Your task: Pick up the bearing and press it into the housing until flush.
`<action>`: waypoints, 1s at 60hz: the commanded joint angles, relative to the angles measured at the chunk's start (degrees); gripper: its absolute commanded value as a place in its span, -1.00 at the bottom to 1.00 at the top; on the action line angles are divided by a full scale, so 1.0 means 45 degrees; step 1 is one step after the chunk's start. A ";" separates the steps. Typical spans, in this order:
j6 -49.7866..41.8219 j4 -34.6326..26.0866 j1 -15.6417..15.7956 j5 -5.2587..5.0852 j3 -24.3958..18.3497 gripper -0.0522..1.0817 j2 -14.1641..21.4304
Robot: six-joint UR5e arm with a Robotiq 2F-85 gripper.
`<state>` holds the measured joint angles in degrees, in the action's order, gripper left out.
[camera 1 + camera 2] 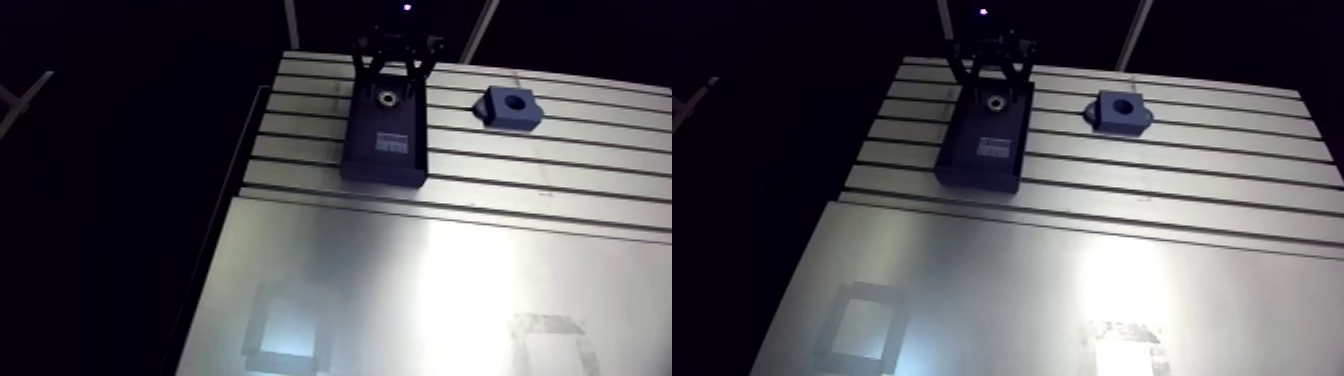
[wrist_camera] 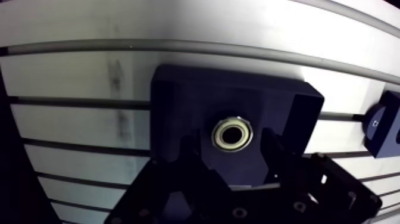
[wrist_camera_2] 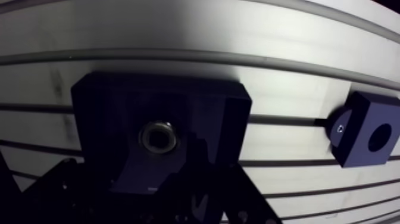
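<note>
Tool (image 2: 231,142) released, hanging over one end of a dark rectangular tray (image 1: 385,160), fingers (image 2: 280,161) spread wide to either side of the bearing (image 2: 233,134) and, as far as can be told, touching it on neither. Bearing flat on the tray's floor, silver ring upward, dark bore at the middle, between the fingertips. Close around it, the tray's raised walls: one just outside a finger, another across the end ahead. Further along the tray's floor, toward its other end, a small pale label (image 1: 393,142), print too small to read. Off to one side, well apart from the tray, the housing (image 1: 513,106): a dark blue block with a round bore showing in its face, resting on the desk (image 1: 560,170) with bare metal between it and the tray. Under all of it, pale aluminium cut by long parallel slots (image 2: 71,102), running crosswise in the arm view. Nearer the arm camera, a smooth unslotted plate (image 1: 420,290) with bright glare and a dim square reflection.
</note>
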<state>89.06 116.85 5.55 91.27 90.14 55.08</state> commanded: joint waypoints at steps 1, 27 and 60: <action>0.0003 0.0001 -0.0018 0.0000 0.0036 -0.20 -0.0022; 0.0023 0.0001 -0.0021 0.0000 0.0037 -0.14 -0.0025; 0.0023 0.0001 -0.0041 0.0000 -0.0022 -0.12 -0.0123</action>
<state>89.16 116.86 5.41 91.27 90.23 54.72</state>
